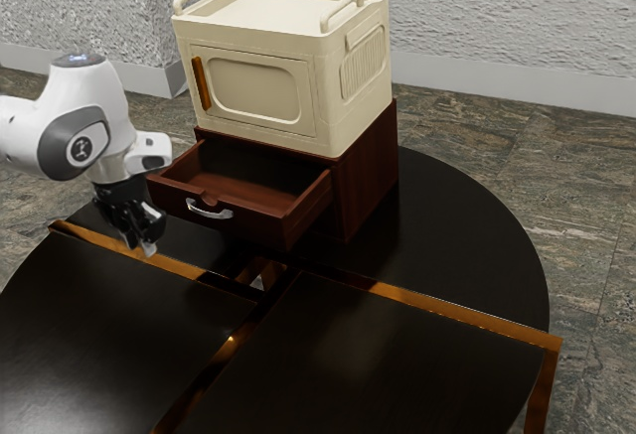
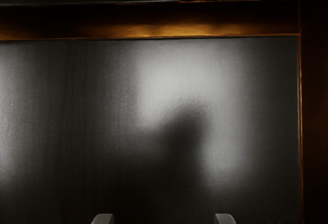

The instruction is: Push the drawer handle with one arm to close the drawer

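My gripper (image 1: 148,246) hangs pointing down on the exterior view's left, in front of the drawer and apart from its handle. In the wrist view the two fingertips of the gripper (image 2: 164,219) stand wide apart at the lower edge, with nothing between them. The reddish-brown drawer (image 1: 262,217) is pulled well out of its dark wooden cabinet (image 1: 366,182), and its inside looks bare. A curved silver handle (image 1: 210,212) is fixed on the drawer's front panel.
A cream box (image 1: 358,106) with raised rails and an orange-handled door rests on the cabinet. The round black tabletop (image 1: 437,225) has orange-brown strips (image 1: 442,305) across it; one strip (image 2: 169,31) crosses the wrist view.
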You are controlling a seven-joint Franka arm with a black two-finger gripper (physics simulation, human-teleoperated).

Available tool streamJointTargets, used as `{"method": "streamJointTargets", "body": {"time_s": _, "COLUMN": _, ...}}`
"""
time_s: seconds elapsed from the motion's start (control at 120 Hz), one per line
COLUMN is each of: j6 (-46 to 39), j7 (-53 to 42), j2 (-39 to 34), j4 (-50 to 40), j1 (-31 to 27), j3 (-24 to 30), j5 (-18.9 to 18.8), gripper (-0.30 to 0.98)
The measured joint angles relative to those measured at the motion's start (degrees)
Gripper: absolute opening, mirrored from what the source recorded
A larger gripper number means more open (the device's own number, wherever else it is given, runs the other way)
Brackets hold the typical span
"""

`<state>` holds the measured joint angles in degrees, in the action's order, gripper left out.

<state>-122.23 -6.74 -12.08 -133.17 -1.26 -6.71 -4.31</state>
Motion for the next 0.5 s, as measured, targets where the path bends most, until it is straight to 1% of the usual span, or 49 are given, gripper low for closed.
{"method": "streamJointTargets", "body": {"time_s": 0.108, "j6": -1.5, "j7": -1.2, "j2": 0.7, "j4": 0.2, "j1": -0.1, "j3": 0.0, "j5": 0.5, "gripper": 0.1}}
{"method": "streamJointTargets", "body": {"time_s": 0.208, "j6": -3.0, "j7": -2.2, "j2": 3.7, "j4": 2.2, "j1": -0.1, "j3": 0.0, "j5": 0.8, "gripper": 0.07}}
{"method": "streamJointTargets", "body": {"time_s": 0.35, "j6": -4.2, "j7": -3.4, "j2": 8.0, "j4": 6.7, "j1": -0.1, "j3": 0.1, "j5": 1.0, "gripper": 0.05}}
{"method": "streamJointTargets", "body": {"time_s": 0.5, "j6": -5.6, "j7": -4.4, "j2": 10.3, "j4": 8.5, "j1": -0.1, "j3": 1.2, "j5": 2.0, "gripper": 0.04}}
